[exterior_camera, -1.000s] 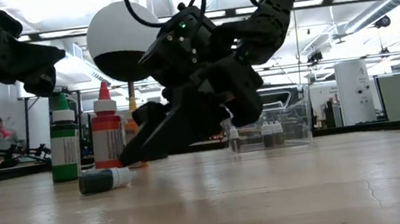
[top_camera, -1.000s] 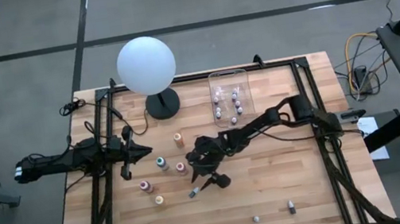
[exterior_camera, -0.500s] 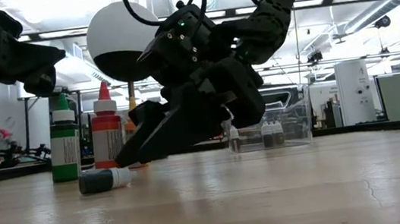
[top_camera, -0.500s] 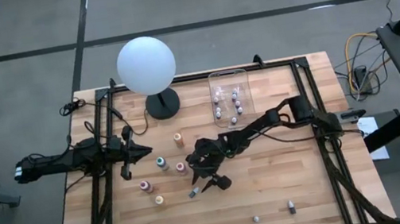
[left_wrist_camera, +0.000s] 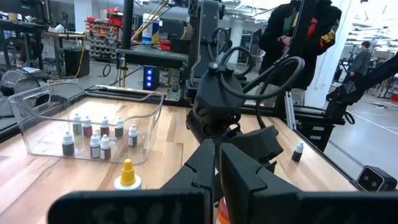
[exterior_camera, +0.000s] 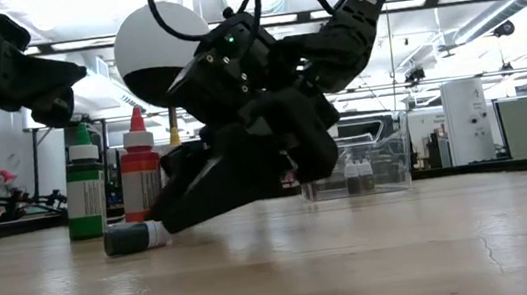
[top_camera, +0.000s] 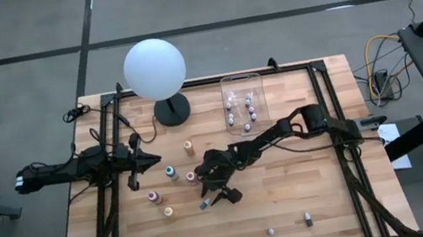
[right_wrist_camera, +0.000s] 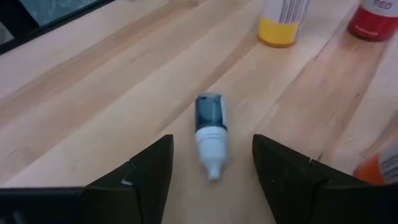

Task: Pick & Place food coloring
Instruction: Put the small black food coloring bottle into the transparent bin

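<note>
A dark teal food coloring bottle [right_wrist_camera: 210, 127] lies on its side on the wooden table [top_camera: 292, 199], white cap toward my right gripper [right_wrist_camera: 211, 177]. That gripper is open and slants down low over the table; its fingertips stand either side of the cap end without touching it. In the high view it [top_camera: 213, 193] is just right of the lying bottle [top_camera: 205, 204]. Orange [top_camera: 188, 148], teal [top_camera: 171, 172], pink [top_camera: 154, 196] and yellow [top_camera: 168, 211] bottles stand upright nearby. My left gripper [top_camera: 135, 161] waits shut at the table's left.
A clear plastic bin [top_camera: 241, 88] with several small bottles sits at the far middle. A white globe lamp [top_camera: 154, 68] stands far left of it. Two tiny bottles [top_camera: 308, 221] stand near the front edge. A red bottle [right_wrist_camera: 376, 15] and a yellow one [right_wrist_camera: 281, 22] stand beyond the lying bottle.
My right gripper has edged a little lower and toward the table's left, closer to the lying bottle, with its fingers the same distance apart. The bottle has stayed where it was.
</note>
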Available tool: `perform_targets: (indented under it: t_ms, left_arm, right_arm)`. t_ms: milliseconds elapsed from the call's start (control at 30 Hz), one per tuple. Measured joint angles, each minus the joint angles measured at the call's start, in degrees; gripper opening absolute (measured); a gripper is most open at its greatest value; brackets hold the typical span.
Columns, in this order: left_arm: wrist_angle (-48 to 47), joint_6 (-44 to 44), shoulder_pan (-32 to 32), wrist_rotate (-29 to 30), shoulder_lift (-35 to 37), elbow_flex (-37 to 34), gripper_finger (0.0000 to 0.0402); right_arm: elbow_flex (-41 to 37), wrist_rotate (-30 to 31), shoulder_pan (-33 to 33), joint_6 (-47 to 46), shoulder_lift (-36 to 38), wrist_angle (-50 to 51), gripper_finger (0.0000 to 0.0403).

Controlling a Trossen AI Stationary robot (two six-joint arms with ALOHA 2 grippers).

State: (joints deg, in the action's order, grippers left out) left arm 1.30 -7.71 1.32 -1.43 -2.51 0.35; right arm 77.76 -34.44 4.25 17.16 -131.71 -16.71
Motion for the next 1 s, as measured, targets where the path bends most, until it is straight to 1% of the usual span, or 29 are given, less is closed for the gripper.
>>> perform_targets:
  t_ms: [267, 367, 767, 1000]
  left_arm:
    - [0.0, 0.0, 0.0, 0.0, -0.3, 0.0, 0.0]
    - [0.0, 0.0, 0.0, 0.0, -0.3, 0.0, 0.0]
    - [0.0, 0.0, 0.0, 0.0, -0.3, 0.0, 0.0]
    - [0.0, 0.0, 0.0, 0.0, -0.3, 0.0, 0.0]
  right_arm:
    - [-0.2, 0.0, 0.1, -0.1, -0.4, 0.8, 0.0209]
    - [-0.2, 0.1, 0.2, 0.9, -0.4, 1.1, 0.02]
    - [-0.2, 0.1, 0.4, 0.9, -0.4, 1.3, 0.0126]
    - [-0.2, 0.1, 0.5, 0.8, -0.4, 1.3, 0.0094]
